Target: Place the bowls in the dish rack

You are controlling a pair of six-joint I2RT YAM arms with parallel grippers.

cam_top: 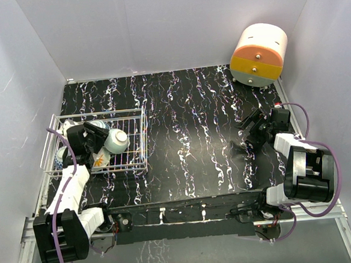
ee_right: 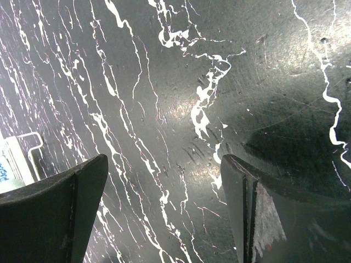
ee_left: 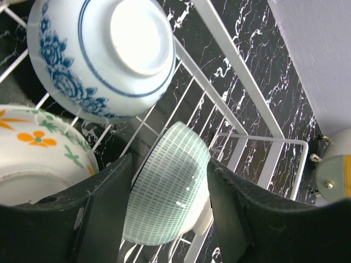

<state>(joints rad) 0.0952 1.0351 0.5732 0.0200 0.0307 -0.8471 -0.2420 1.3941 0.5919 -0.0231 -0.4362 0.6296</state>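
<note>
Setting: robot test cell in a lab.

Evidence:
- The tabletop (cam_top: 194, 136) has a black marble-print surface and is boxed on three sides by plain white panels (cam_top: 156, 30).
- Two robot arms, left arm (cam_top: 71, 187) and right arm (cam_top: 298, 159), are bolted to a metal rail (cam_top: 188, 222) along the near edge. Purple cables (cam_top: 337, 174) loop loose along both.
- The only household items are a white wire dish rack (cam_top: 139, 119) holding patterned bowls (cam_top: 117, 140) at the left, and a cream-and-orange drawer unit (cam_top: 257, 55) in the far right corner.
- Lighting is even. The right wrist view shows soft glare on the tabletop.
</note>
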